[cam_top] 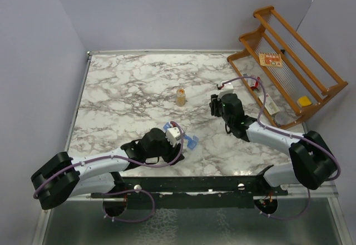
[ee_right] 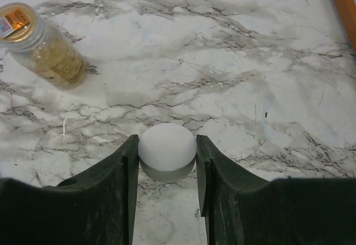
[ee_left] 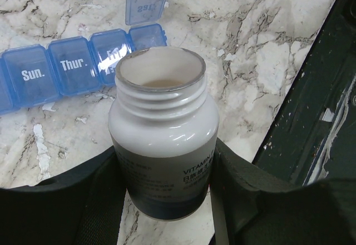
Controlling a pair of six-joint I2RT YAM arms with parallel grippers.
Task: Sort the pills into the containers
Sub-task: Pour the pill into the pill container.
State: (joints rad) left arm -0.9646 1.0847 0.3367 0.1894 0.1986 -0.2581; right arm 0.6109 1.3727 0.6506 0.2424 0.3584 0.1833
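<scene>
left claw: clamped on the open bottle
right claw: pinching its cap
my worry: I tip too fast, the pour misses the containers' one open slot

The right claw reaches in from the bottom edge, its two dark fingers pressed against either side of a white cap. The cap is round with a smooth domed top, and a greyish side wall shows beneath it. It sits squarely between the fingertips, with the marble worktop behind it. The cap is held clear of the worktop. Well apart, at the upper left, an amber bottle appears tilted, with a gold lid and an orange label on top. A strip of orange-brown wood crosses the upper right corner.
</scene>
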